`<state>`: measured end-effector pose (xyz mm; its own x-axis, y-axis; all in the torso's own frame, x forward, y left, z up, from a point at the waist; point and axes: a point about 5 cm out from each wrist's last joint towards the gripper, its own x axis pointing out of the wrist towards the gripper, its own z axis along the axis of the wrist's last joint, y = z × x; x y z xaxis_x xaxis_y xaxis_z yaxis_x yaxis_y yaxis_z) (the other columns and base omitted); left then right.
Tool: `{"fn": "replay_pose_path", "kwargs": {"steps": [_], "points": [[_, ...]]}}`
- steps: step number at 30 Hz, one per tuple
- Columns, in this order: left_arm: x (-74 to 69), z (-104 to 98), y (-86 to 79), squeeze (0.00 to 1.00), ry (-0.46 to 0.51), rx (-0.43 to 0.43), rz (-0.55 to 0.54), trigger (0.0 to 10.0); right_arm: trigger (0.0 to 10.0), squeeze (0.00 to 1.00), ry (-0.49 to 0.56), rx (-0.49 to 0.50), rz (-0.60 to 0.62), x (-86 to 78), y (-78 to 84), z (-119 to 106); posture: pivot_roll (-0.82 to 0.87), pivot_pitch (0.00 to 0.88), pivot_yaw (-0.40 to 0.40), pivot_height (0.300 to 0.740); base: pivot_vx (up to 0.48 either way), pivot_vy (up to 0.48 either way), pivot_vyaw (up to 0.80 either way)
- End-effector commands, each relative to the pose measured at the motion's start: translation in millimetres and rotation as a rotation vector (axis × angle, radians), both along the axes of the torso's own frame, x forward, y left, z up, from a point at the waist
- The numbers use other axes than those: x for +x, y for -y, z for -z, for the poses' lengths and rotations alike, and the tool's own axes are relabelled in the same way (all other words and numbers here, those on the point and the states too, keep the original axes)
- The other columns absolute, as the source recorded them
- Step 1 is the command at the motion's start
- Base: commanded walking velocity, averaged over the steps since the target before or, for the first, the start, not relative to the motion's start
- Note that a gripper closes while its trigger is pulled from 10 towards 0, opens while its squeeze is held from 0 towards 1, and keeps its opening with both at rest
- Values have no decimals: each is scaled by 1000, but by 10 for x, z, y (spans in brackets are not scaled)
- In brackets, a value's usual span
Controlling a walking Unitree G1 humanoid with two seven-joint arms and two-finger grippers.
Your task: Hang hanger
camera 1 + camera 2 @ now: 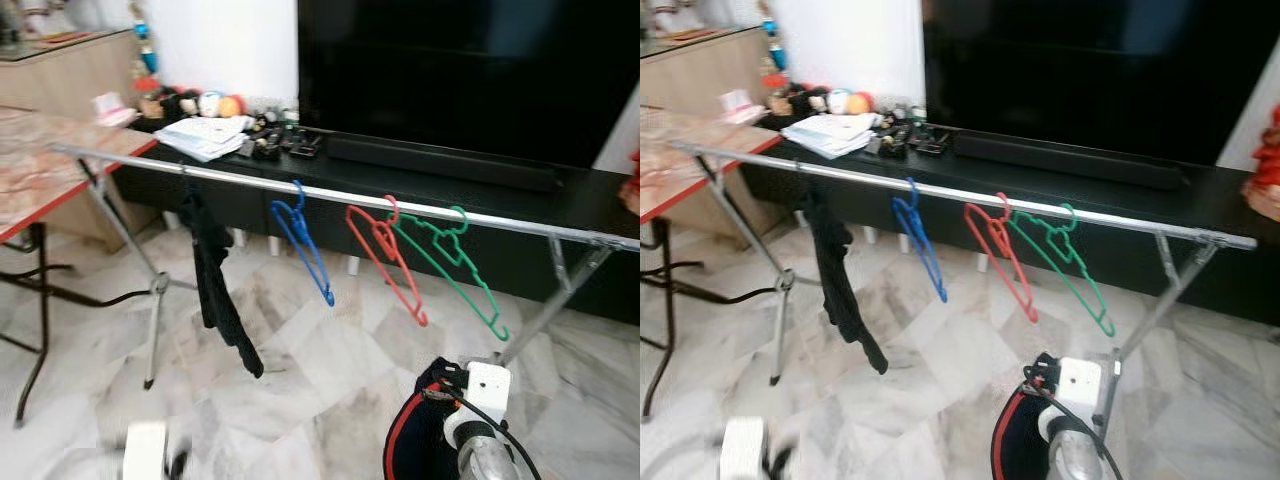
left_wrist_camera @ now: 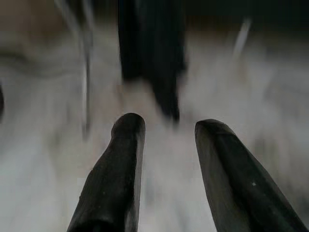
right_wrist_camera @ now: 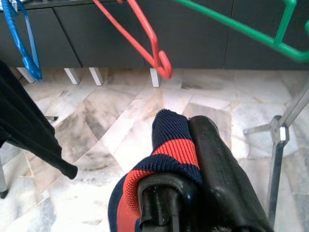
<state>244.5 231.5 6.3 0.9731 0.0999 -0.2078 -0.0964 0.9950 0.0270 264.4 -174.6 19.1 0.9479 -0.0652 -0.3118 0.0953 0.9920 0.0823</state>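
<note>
A silver clothes rail (image 1: 330, 195) runs across the room on folding legs. On it hang a blue hanger (image 1: 305, 245), a red hanger (image 1: 385, 255) and a green hanger (image 1: 450, 265), side by side and bare. A black garment (image 1: 215, 290) droops from the rail further left. Low in front of the rail, under the green hanger, my right gripper (image 3: 186, 128) is shut on a navy and red knitted garment (image 3: 166, 145). My left gripper (image 2: 169, 128) is open and holds nothing, pointing toward the black garment (image 2: 152, 53); its view is blurred.
Behind the rail stands a long black TV cabinet (image 1: 480, 185) with a large dark TV (image 1: 470, 70) and clutter (image 1: 215, 125) at its left end. A red-edged table (image 1: 40, 180) with black legs stands at the left. The floor (image 1: 310, 370) is pale marble.
</note>
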Motion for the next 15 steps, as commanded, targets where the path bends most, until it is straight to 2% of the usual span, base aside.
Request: {"fn": "replay_pose_path", "kwargs": {"steps": [1,6,8,10,12,15], "points": [[-31,3,52,0,2,-10,13,10000,10000,0,26,-4,-12,39,-24,-35,99,20,8,740,0,0,0],[13,-185,188,0,103,-33,56,10000,10000,0,19,-2,-13,38,-25,0,85,11,13,740,0,0,0],[13,-212,213,0,113,-36,66,10000,10000,0,16,-3,-13,36,-25,12,81,7,15,740,0,0,0],[-38,-337,366,0,147,-59,130,10000,10000,0,-17,-6,-2,28,-1,104,79,0,18,740,0,0,0],[-56,-363,404,0,154,-65,144,10000,10000,0,-26,-8,0,23,3,126,84,0,18,740,0,0,0],[-75,-402,451,0,165,-90,149,10000,10000,0,-53,-5,0,1,-20,190,82,0,18,740,367,0,0]]}}
